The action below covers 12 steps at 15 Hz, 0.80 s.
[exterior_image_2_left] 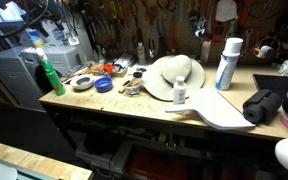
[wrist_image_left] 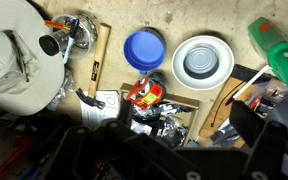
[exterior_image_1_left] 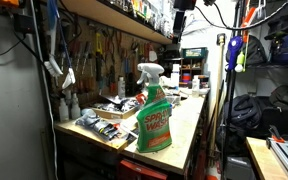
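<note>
In the wrist view my gripper looks straight down on a cluttered workbench from well above it. Its two dark fingers stand wide apart with nothing between them. Below it lie a red-labelled item and dark crumpled packets in a shallow cardboard box. A blue lid and a white dish lie beyond. A white hat is at the left and a green spray bottle at the right. My arm hangs at the top of an exterior view.
The bench also holds a white spray can, a small white bottle, the hat, the green bottle and a black roll. Tools hang on the wall behind. A shelf runs above the bench.
</note>
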Each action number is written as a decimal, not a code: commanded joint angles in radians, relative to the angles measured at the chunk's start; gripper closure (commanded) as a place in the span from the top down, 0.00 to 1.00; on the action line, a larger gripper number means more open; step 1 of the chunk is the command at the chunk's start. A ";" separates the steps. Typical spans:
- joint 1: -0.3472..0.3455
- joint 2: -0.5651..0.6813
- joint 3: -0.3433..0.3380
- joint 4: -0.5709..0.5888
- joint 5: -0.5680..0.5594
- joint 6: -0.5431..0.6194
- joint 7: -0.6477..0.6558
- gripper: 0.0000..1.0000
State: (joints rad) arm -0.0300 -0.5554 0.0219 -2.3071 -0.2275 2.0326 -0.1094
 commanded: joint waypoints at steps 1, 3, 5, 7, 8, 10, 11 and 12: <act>0.009 0.001 -0.007 0.003 -0.005 -0.003 0.004 1.00; -0.003 -0.002 -0.013 0.006 -0.008 -0.005 0.019 1.00; -0.054 0.047 -0.018 0.011 -0.039 0.013 0.098 1.00; -0.095 0.108 -0.028 0.000 -0.051 0.045 0.181 1.00; -0.109 0.144 -0.034 0.004 -0.047 0.047 0.216 1.00; -0.144 0.225 -0.030 0.018 -0.068 0.067 0.311 1.00; -0.154 0.263 -0.025 0.033 -0.076 0.059 0.362 1.00; -0.157 0.298 -0.021 0.054 -0.075 0.027 0.408 1.00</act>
State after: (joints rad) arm -0.1669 -0.3633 -0.0139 -2.3045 -0.2722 2.0903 0.1616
